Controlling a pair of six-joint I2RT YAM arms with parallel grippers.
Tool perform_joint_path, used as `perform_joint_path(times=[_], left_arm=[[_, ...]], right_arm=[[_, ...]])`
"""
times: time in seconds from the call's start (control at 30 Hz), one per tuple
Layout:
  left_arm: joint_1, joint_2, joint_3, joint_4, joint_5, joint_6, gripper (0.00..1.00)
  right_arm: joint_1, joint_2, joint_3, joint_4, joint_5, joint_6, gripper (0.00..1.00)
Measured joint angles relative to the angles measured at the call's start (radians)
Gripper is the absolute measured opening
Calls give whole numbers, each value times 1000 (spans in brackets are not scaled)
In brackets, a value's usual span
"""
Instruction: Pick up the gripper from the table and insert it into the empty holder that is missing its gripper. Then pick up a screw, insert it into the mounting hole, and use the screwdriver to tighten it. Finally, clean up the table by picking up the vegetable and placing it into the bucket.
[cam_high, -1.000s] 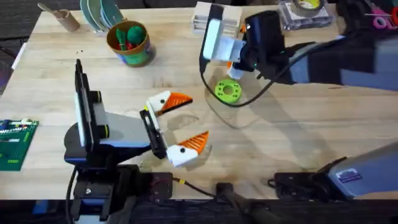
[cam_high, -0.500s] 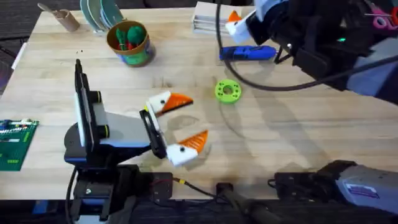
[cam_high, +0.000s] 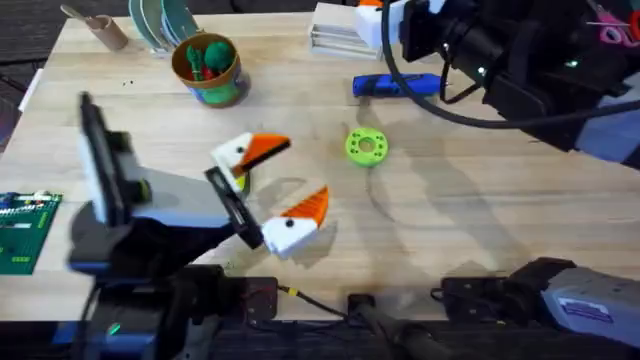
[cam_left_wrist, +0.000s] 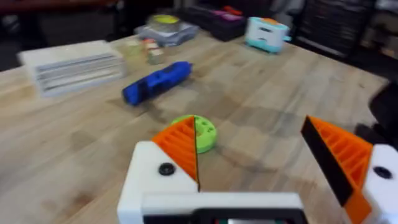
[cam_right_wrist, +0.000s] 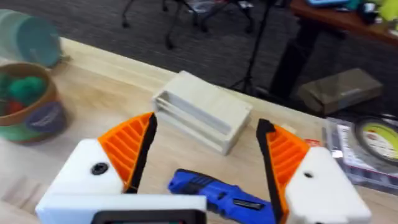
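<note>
The blue screwdriver (cam_high: 397, 85) lies flat on the table behind the lime-green disc (cam_high: 366, 146), whose mounting hole shows at its centre. My right gripper (cam_high: 378, 15) hovers open above and behind the screwdriver (cam_right_wrist: 217, 193), which appears between its orange-tipped fingers (cam_right_wrist: 130, 149). My left gripper (cam_high: 272, 185) is open in front of the disc (cam_left_wrist: 204, 132), and its orange pads (cam_left_wrist: 183, 146) hold nothing. The bucket (cam_high: 207, 68) stands at the back left with a green and red vegetable (cam_high: 205, 55) inside. The loose gripper, the holder and any screw are out of view.
A white box (cam_high: 335, 28) sits behind the screwdriver. A tape roll (cam_high: 495, 12) lies in a tray at the back right. Teal plates (cam_high: 160, 20) and an upright brown cup (cam_high: 95, 28) are behind the bucket. A green circuit board (cam_high: 25, 230) is at the left edge.
The right gripper moved from near the disc to the back and the screwdriver came to lie on the table. The left arm has begun to move and its gripper has shifted left.
</note>
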Motion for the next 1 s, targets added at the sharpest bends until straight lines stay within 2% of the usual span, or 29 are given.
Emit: perform_joint_path(times=[0.17,0.3,0.37,0.53,0.6,0.63,0.77,0.8,1.0], left_arm=[[0,10,263,-333,-246,-17,991],[0,90,478,-544,-445,-18,991],[0,171,604,-663,-558,-17,990],[0,403,875,-889,-759,26,990],[0,489,955,-935,-811,50,992],[0,609,1040,-944,-859,75,993],[0,716,1055,-965,-885,90,993],[0,781,1055,-973,-891,94,992],[0,898,1055,-987,-897,97,993]], right_arm=[[1,0,0,0,-25,23,993],[1,0,0,0,-34,32,992],[1,0,0,0,-36,32,992],[1,0,0,0,-39,33,992],[1,0,0,0,-40,33,992],[1,0,0,0,-40,33,992],[1,0,0,0,-40,33,992],[1,0,0,0,-40,33,993],[1,0,0,0,-40,33,993]])
